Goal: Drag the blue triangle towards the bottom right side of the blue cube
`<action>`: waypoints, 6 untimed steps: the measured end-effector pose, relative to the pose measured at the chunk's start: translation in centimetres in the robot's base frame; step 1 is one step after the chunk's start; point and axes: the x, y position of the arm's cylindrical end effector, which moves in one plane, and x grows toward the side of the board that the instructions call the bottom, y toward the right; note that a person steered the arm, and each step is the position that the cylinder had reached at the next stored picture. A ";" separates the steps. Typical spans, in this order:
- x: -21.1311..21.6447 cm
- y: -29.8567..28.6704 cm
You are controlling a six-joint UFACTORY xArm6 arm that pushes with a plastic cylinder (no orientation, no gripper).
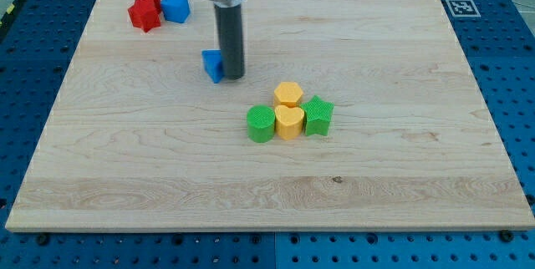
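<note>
Nearest to the view's bottom, a tight cluster is seen on the wooden board (125, 177): a green cylinder (261, 124), a yellow heart-shaped block (289, 123) and a green star-shaped block (318, 115) stand in a row, touching, and a yellow hexagon (288, 94) is placed just behind the heart. Farther up, the blue triangle (212, 64) is found, with my tip (233, 77) touching its right side. No claw is carried by the rod, so no open or closed state can be told. At the top left, the blue cube (175, 7) is set beside two red blocks (145, 10). A black-and-white marker tag (460, 7) is seen at the top right; no readable writing is found.
</note>
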 end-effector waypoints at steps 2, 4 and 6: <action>0.0 -3.0; 0.0 -4.8; -1.1 -4.8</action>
